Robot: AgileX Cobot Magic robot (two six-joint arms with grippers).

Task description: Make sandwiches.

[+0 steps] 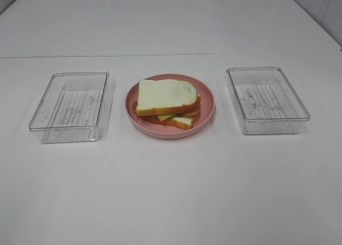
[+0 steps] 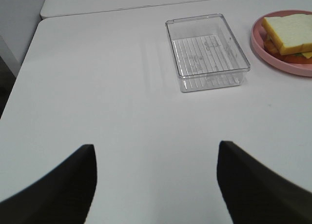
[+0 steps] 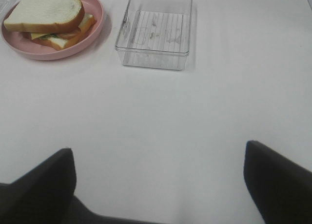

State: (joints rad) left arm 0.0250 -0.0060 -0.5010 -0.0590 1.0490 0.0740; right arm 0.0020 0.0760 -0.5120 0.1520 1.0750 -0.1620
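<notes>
A stacked sandwich (image 1: pixel 168 102) lies on a pink round plate (image 1: pixel 207 109) at the table's middle: white bread slices with orange-brown crust, green lettuce and yellow cheese showing between them. It also shows in the left wrist view (image 2: pixel 291 34) and the right wrist view (image 3: pixel 48 18). My left gripper (image 2: pixel 156 185) is open and empty over bare table, well short of the left tray. My right gripper (image 3: pixel 161 190) is open and empty over bare table, short of the right tray. Neither arm shows in the exterior high view.
A clear plastic tray (image 1: pixel 69 106) stands left of the plate and holds nothing; it also shows in the left wrist view (image 2: pixel 207 52). A second clear tray (image 1: pixel 267 100) stands right of the plate, also holding nothing, and shows in the right wrist view (image 3: pixel 155 29).
</notes>
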